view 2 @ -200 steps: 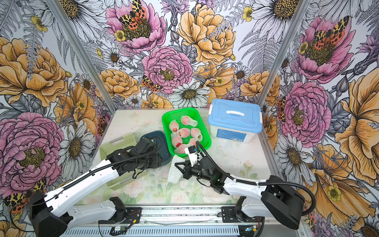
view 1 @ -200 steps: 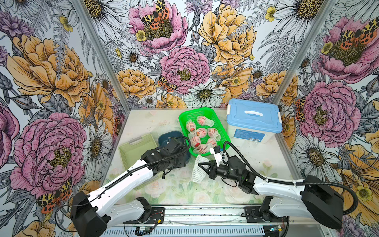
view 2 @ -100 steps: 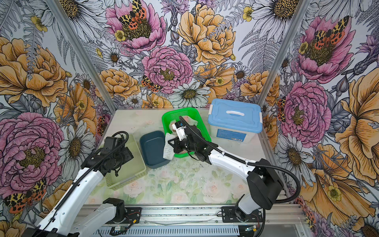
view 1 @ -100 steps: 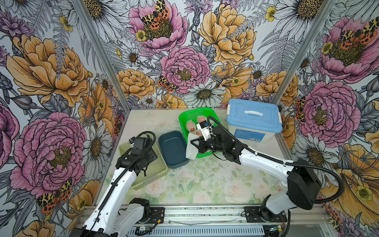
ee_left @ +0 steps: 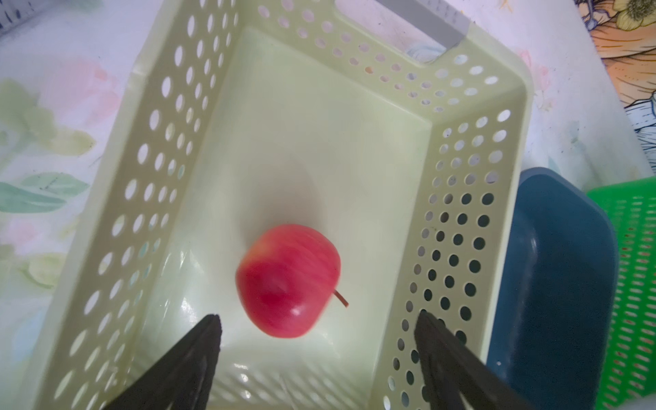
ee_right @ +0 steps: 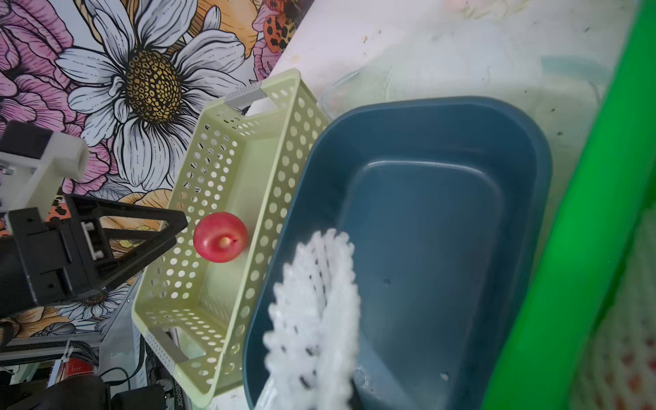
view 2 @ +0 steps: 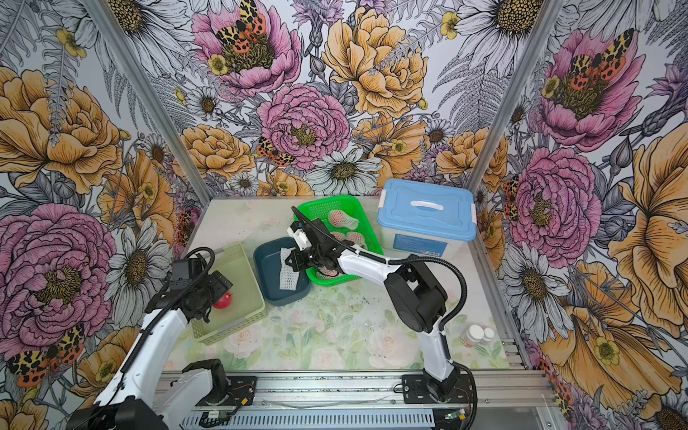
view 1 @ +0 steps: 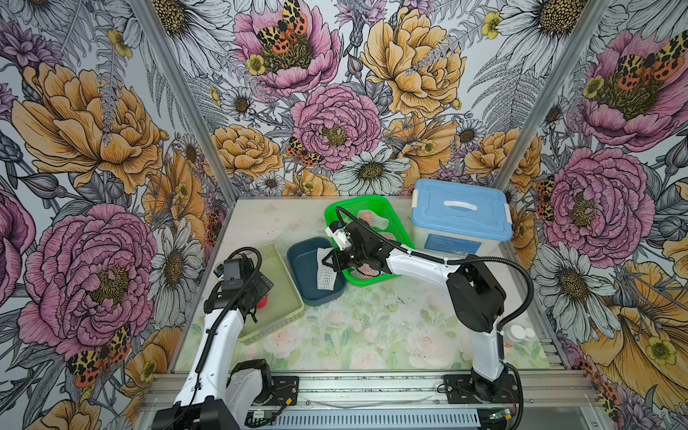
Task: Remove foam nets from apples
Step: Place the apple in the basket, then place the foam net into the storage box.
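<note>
On a flower-printed table (view 1: 372, 335) walled in by bold floral paper, a storage box (view 1: 461, 219) with a blue lid stands at the far right. Just beside it is a green basket (view 1: 372, 203) of netted apples (view 2: 340, 219), each showing pale pink through white mesh. The right arm reaches across this basket and hides some of them.

At the left side lies a pale green basket (view 1: 294, 309) with perforated walls. The left gripper (ee_left: 317, 319) hangs over its near end with the jaws spread wide, gripping nothing. A bare red apple (ee_left: 287, 280) is inside the basket below them, clear of both fingers and slightly blurred in the left wrist view. Both top views show it near the basket's middle.

Between the two baskets sits a dark blue tub (view 1: 303, 260). The right gripper (view 1: 327, 263) is over its right rim, jaws pinched tight on a white foam net (view 1: 324, 273). The empty sleeve droops down into the tub.

Two small white-capped bottles (view 1: 519, 332) stand at the near right edge of the table.
</note>
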